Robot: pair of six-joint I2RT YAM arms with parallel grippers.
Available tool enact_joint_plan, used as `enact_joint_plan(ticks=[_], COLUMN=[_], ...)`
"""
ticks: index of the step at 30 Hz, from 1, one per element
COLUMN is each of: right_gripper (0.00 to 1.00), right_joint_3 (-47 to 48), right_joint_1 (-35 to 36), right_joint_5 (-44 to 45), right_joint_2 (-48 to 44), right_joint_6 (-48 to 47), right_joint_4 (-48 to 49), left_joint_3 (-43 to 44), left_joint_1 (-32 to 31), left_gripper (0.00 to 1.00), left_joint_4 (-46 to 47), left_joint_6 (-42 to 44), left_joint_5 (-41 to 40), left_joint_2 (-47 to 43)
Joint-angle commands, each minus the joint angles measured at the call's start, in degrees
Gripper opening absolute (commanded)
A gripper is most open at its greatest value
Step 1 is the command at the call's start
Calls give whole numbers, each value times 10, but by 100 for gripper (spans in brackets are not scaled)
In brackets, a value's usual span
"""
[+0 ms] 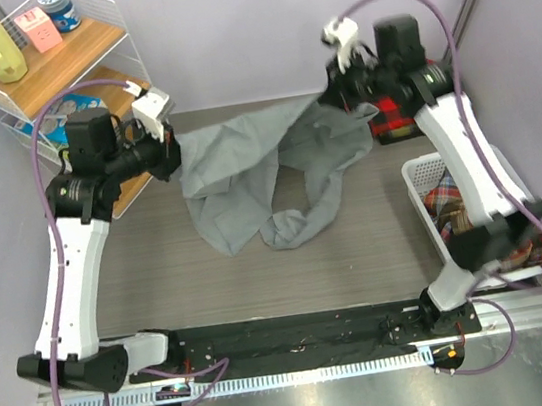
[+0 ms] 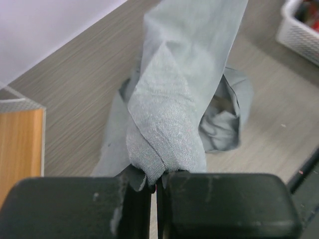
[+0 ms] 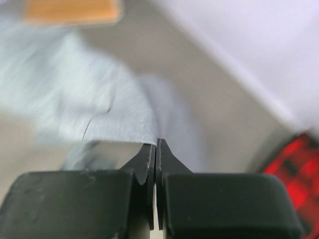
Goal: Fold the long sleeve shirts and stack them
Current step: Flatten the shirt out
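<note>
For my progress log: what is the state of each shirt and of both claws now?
grey shirt: unfolded, held up between both claws, lower part sagging onto table.
red shirt: lying at far right, partly hidden.
plaid shirts: crumpled in basket.
left claw: shut on grey shirt.
right claw: shut on grey shirt.

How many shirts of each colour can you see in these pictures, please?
grey shirt: 1
red-and-black checked shirt: 1
plaid shirts, heaped in the white basket: at least 1; the heap cannot be told apart
Total: at least 3
</note>
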Motion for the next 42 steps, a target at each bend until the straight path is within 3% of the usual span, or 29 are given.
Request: enact_joint_plan(ticks=[1,2,5,10,11,12,13,14,15,17,18,19,20,21,22,23,24,27,31,35,42], right_gripper=[1,1,1,1,4,9,16,35,43,59,63,66,67,68,69,74,75,75,74,73,73], right_joint_3=[-232,-337,-507,-636,-646,-643,-636,-609,-592,-544,-528,-514,-481,-463,-444,-411,-395,-330,-246,-169,-119], right_joint_1=[19,38,78,135,138,140,140,140,140,112,93,40,16,-9,-26,-49,-54,-63,-81,-81,-78], right_joint_5=[-118,-111,-94,-62,-58,-54,-34,-22,-12,0,-7,-16,-31,-32,-33,-18,2,62,80,85,72], right_joint_2=[-227,-260,-330,-329,-320,-314,-297,-290,-285,-277,-271,-263,-230,-209,-185,-133,-109,-8,90,168,245], right_joint_6=[-57,-66,-99,-154,-167,-185,-191,-193,-194,-193,-195,-197,-195,-193,-179,-165,-148,-97,-57,-31,-21], right_joint_4=[-59,-66,-95,-122,-130,-139,-152,-163,-173,-183,-183,-179,-175,-175,-169,-161,-135,-104,-88,-87,-80], left_joint_3=[-41,-52,-81,-136,-142,-146,-153,-156,-157,-152,-147,-138,-107,-92,-72,-54,-26,39,154,180,182], left_joint_1=[-7,-16,-41,-200,-220,-244,-298,-308,-305,-226,-179,-143,-80,-60,-50,-43,-44,-43,-43,-44,-44], left_gripper=[0,0,1,5,7,16,23,30,42,52,61,62,63,70,70,72,73,74,74,81,81], left_joint_4=[-23,-33,-93,-204,-224,-252,-297,-302,-302,-262,-239,-216,-183,-162,-138,-102,-76,-21,-38,-15,9], left_joint_6=[13,21,55,118,163,190,207,211,213,212,195,183,181,153,140,130,122,102,93,86,87], left_joint_5=[116,121,162,149,135,114,85,38,31,77,92,98,103,95,76,60,5,-52,-109,-125,-175], left_joint_2=[-68,-79,-73,-42,-35,-11,1,13,25,33,39,69,91,119,165,192,214,305,437,499,560])
